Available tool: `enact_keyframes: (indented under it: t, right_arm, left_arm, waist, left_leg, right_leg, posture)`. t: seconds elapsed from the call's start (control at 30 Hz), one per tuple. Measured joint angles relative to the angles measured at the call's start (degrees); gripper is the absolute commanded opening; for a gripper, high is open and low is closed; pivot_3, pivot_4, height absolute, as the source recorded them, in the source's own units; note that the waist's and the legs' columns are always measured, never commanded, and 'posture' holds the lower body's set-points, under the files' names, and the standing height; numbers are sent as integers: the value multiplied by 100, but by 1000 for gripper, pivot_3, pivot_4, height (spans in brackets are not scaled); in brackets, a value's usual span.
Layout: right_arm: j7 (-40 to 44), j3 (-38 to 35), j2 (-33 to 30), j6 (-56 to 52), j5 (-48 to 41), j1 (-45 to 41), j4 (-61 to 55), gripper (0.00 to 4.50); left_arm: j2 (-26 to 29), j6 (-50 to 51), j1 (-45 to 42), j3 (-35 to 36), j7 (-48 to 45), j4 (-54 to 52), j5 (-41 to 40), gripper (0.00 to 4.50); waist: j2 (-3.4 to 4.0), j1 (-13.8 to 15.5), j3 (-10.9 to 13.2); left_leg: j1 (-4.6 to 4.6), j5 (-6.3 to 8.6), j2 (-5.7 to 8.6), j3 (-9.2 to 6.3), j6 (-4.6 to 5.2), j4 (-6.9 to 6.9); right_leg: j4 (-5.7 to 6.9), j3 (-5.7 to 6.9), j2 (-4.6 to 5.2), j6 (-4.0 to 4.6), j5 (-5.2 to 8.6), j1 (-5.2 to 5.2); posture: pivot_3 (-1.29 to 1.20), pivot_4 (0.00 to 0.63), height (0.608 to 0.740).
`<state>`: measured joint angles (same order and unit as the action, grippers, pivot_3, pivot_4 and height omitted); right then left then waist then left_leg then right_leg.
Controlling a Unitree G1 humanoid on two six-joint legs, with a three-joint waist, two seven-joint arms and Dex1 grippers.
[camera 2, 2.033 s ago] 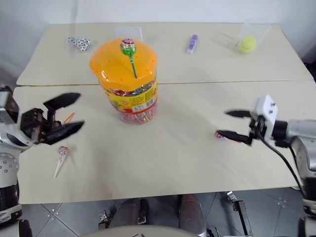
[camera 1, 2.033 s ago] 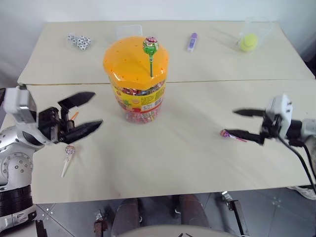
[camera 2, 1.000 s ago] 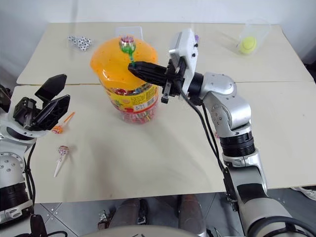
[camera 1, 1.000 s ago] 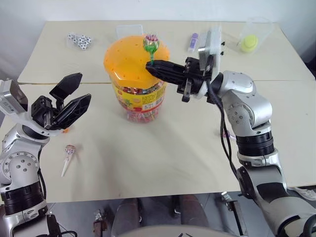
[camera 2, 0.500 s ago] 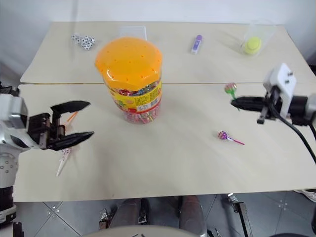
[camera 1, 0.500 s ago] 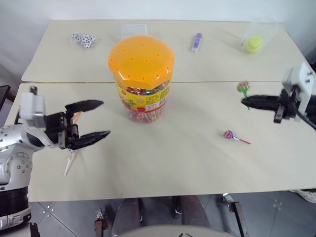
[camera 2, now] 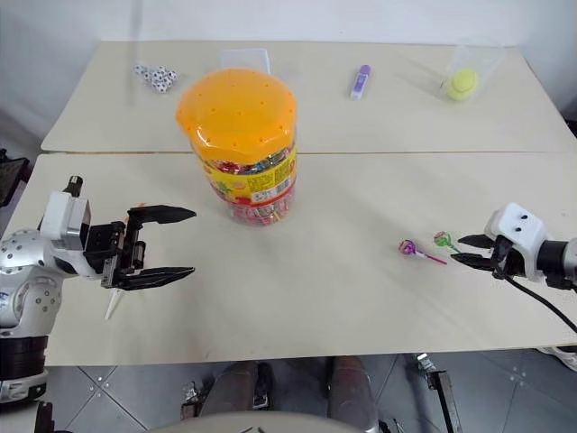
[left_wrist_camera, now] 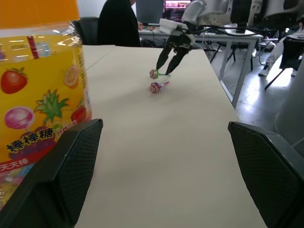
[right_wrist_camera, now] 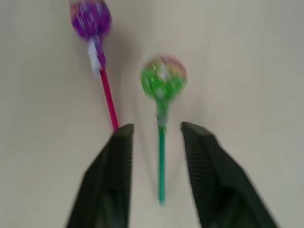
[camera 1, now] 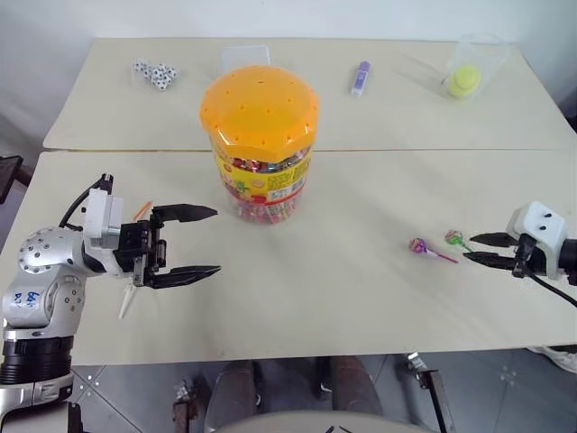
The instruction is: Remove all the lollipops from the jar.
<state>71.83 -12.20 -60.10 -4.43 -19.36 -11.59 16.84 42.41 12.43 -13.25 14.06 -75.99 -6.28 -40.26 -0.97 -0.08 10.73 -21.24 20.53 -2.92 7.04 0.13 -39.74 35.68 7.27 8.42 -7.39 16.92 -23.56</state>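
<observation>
Two pale beige tabletops (camera 1: 379,307) are standing edge to edge, carrying one large clear plastic jar with a holed orange lid (camera 1: 260,135). Four small foil-wrapped lollipops are lying on the near table: a green one (camera 1: 453,238) and a purple-pink one (camera 1: 419,246) side by side, plus an orange-sticked one (camera 1: 141,210) and a white-sticked one (camera 1: 125,302) largely hidden by the arm. Sitting on the far table are one cluster of black-and-white dice (camera 1: 151,73), too small for counting, one purple-capped white tube (camera 1: 361,78), one empty clear box (camera 1: 244,56) and one clear container holding one yellow ball (camera 1: 464,79).
</observation>
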Motion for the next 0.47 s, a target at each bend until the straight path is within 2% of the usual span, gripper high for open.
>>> enact_keyframes:
  t: [0.1,0.17,0.3,0.47]
  right_arm:
    - [202,-510,424,235,-657,-42,-388,3773]
    - [69,-695,1008,321,-1142,-156,-1015,4421]
    - [-43,143,1906,251,-1371,-363,-2128,4468]
    - [85,913,2358,570,-982,-675,-2044,4468]
  left_arm:
    - [15,32,49,113,162,-4,25,4500]
    - [50,-56,183,177,413,67,274,4500]
    - [58,-299,538,385,1187,320,946,4500]
    - [-30,-505,1237,584,1780,198,1370,4500]
  waist:
    - [0,3,0]
    - [0,-8,0]
    - [1,-27,1]
    - [1,46,1]
  left_leg:
    - [1,0,0,-5,1,-2]
    - [4,1,-3,-12,0,-3]
    - [2,1,-5,-13,-1,-1]
    - [-7,9,3,-19,7,-10]
  right_leg:
    - [-1,3,0,-1,0,5]
    - [3,7,-2,0,0,8]
    - [9,7,-4,1,0,3]
    - [4,10,5,-1,-1,5]
  posture:
    - [0,150,740]
    - [0,150,740]
    - [0,150,740]
    - [0,150,740]
